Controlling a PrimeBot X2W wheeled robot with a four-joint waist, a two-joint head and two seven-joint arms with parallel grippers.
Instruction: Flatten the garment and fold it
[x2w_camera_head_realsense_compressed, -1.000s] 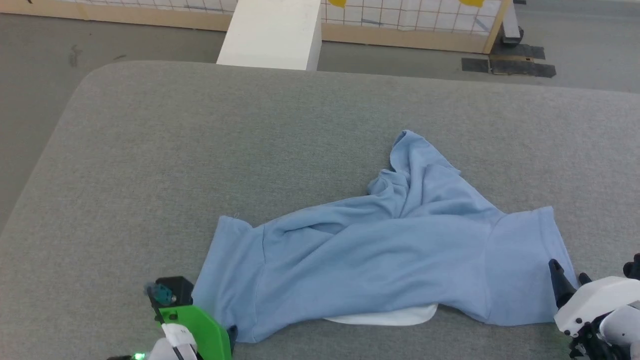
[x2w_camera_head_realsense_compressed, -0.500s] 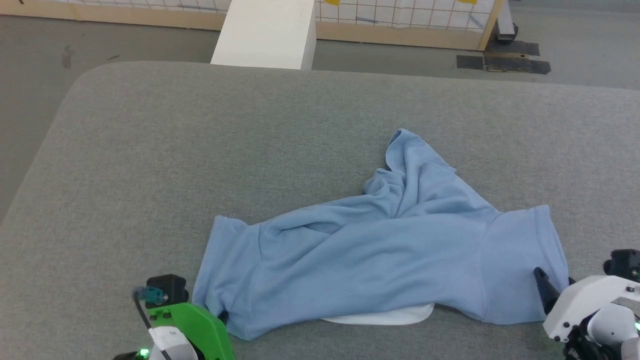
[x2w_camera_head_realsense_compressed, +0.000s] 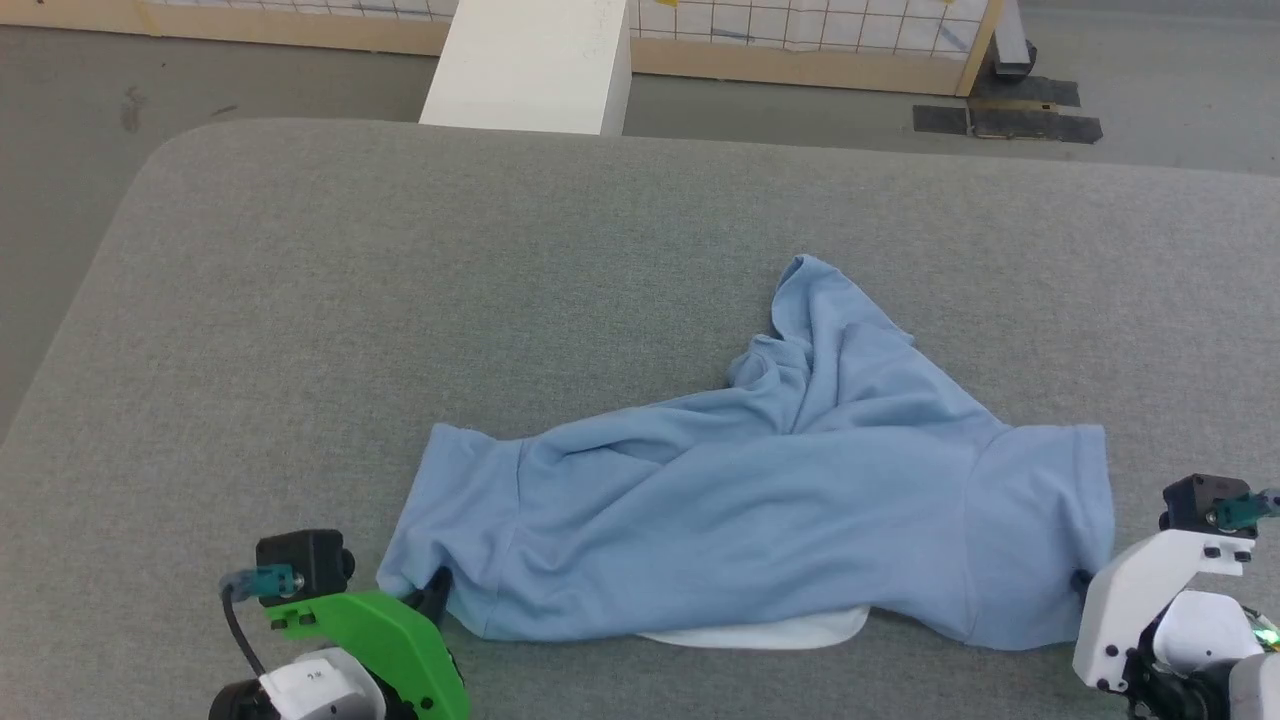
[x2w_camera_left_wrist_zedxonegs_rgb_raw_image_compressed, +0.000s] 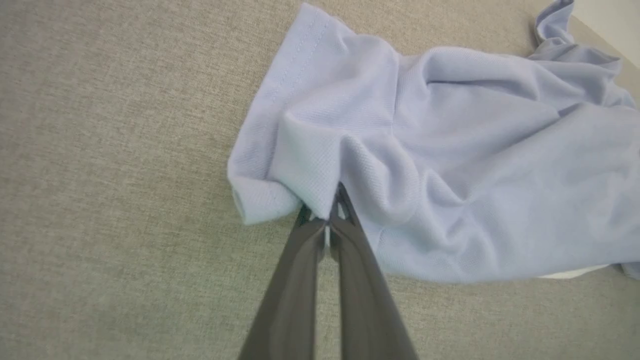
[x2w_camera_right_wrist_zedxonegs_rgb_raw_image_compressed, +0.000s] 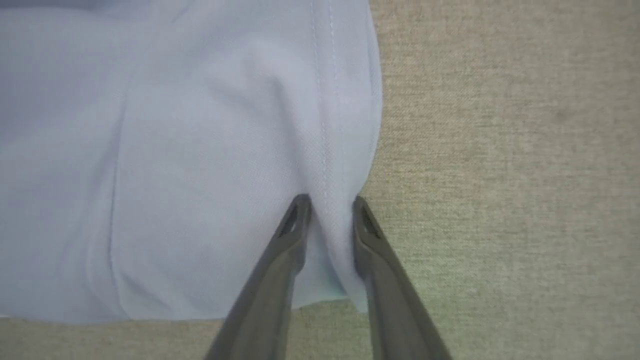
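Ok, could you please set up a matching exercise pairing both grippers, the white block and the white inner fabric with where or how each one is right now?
Column one:
1. left gripper
2. right gripper
3. white block
4. white inner fabric

Column two:
A. beyond the far edge of the table
B. fingers apart, sleeve hem between them
C. peeking from under the near edge of the garment
D. shut on a sleeve corner

Pairs: 1-D, 2-B, 3-A, 4-C.
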